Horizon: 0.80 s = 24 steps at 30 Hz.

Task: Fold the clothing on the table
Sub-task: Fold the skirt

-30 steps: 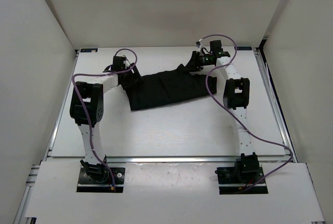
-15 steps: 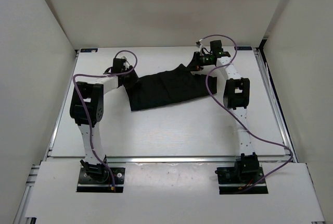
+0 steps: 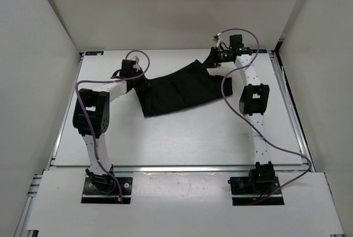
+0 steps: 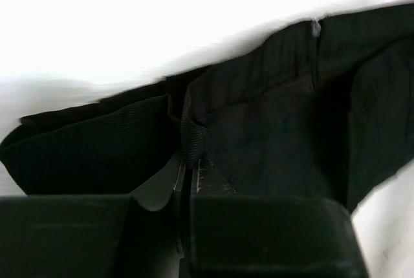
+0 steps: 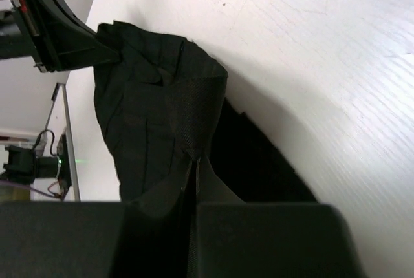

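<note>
Two grippers hold the clothing (image 3: 179, 89), one at each end of its far edge. The left gripper (image 4: 187, 161) is closed on a narrow ribbed strip of black fabric at the garment's left end. The right gripper (image 5: 195, 169) is closed on a raised fold at the right end, where the cloth peaks off the surface.

Note the governing relation. The garment's long axis runs left to right across the far half of the table (image 3: 182, 138), with the right end lying slightly farther from the arm bases than the left. The garment spans the gap between the two grippers, so each arm is already on the end nearer to it. The free hem lies on the near side of the held edge, toward the bases. Judged from this, the next move is a paired lift that carries the held edge toward the near side, across the long axis. Keep both ends level, or the pleats are likely to skew.

The surface is flat, white and hard, so the fabric should slide easily if dragged. Room behind is limited: the right gripper is close to the far rail and the back wall (image 3: 176, 11). More open tabletop lies between the garment and the bases.
</note>
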Each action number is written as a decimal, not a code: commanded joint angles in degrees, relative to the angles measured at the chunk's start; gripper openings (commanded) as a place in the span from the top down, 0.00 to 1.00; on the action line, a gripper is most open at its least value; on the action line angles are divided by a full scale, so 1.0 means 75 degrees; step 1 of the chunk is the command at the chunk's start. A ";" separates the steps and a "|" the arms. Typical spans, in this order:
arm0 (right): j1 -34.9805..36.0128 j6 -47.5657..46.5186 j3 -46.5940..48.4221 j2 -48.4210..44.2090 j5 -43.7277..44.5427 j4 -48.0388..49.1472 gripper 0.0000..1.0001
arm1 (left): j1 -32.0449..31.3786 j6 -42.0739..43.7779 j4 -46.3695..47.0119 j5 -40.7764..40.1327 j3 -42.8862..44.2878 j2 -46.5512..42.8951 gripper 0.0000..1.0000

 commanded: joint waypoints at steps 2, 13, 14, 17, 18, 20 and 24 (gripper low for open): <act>-0.0301 -0.1382 0.0610 -0.0505 -0.0195 -0.2376 1.00 | -0.0404 0.0453 0.0257 0.0554 0.0365 -0.0879 1.00; -0.1355 -0.2689 0.0071 -0.1852 0.0590 -0.4774 1.00 | -0.1002 0.0477 0.0854 0.1047 -0.0981 -0.2144 1.00; -0.1426 -0.2664 -0.0590 -0.2271 0.0591 -0.4693 1.00 | -0.1026 0.0454 0.0924 0.1094 -0.1041 -0.2307 1.00; -0.1696 -0.3166 -0.2336 -0.3465 0.0614 -0.4704 1.00 | -0.1154 0.0419 0.0960 0.1094 -0.1439 -0.2776 1.00; -0.1685 -0.3481 -0.3259 -0.3737 0.0684 -0.4669 1.00 | -0.1166 0.0395 0.0971 0.1071 -0.1591 -0.3010 1.00; -0.1649 -0.3869 -0.4689 -0.5104 0.0533 -0.4610 1.00 | -0.1248 0.0430 0.0983 0.1141 -0.1732 -0.3291 1.00; -0.1358 -0.4189 -0.7713 -0.6726 0.0473 -0.3422 1.00 | -0.1377 0.0512 0.0901 0.1141 -0.2060 -0.3971 1.00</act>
